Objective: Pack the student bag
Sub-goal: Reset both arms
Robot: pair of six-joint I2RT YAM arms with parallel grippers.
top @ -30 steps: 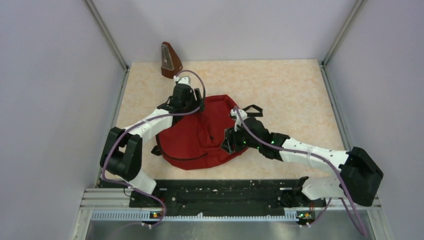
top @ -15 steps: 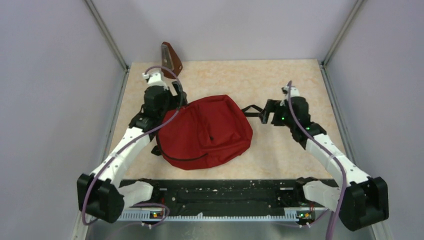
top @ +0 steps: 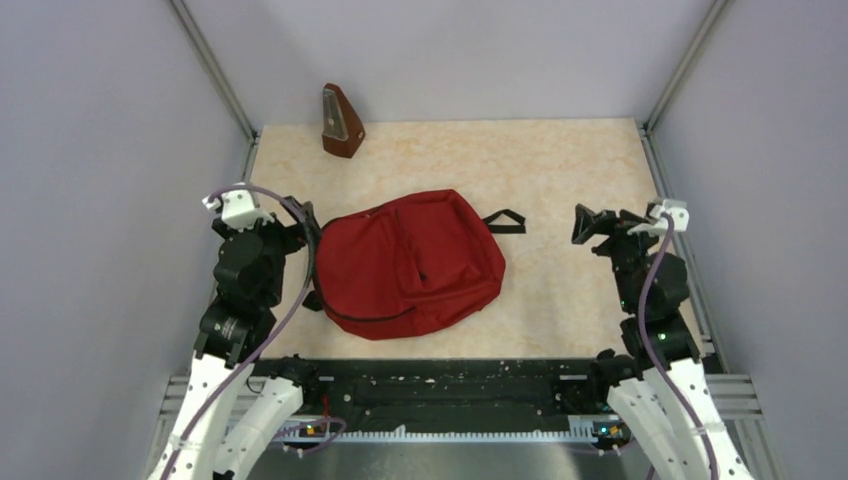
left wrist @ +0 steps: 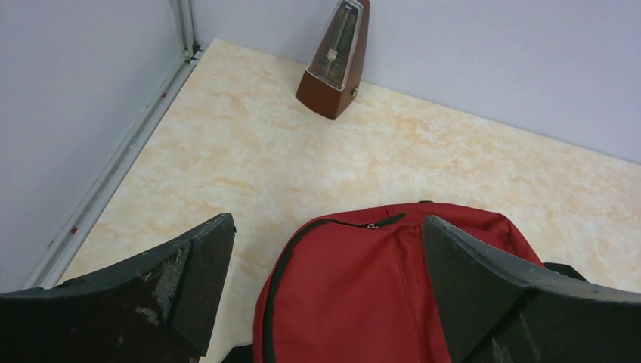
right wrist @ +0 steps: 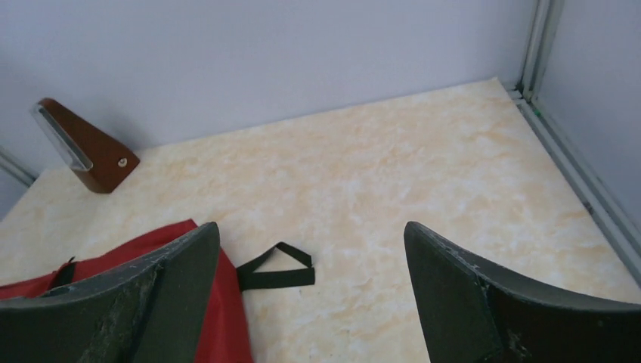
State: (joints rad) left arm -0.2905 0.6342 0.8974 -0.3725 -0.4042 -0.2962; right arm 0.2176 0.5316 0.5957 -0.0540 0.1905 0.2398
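Note:
The student bag (top: 405, 262), a dark red backpack with black trim, lies flat in the middle of the table. Its zipper (left wrist: 372, 224) looks shut, and its black top loop (top: 505, 222) rests on the table to the right. My left gripper (top: 303, 218) hovers open just left of the bag, apart from it. In the left wrist view the bag (left wrist: 378, 287) shows between the wide-spread fingers of that gripper (left wrist: 326, 221). My right gripper (top: 597, 228) is open to the right of the loop. Only bare table, the loop and the bag's edge lie between its fingers, around (right wrist: 310, 227).
A brown wooden metronome (top: 340, 125) stands at the far left corner by the back wall, also seen as the metronome (left wrist: 336, 60) from the left wrist. Metal rails (top: 672, 215) and grey walls bound the table on the left, right and back.
Both arms have pulled back from the bag upward and outward. Both grippers went from partly open to wide open. The bag now lies alone.

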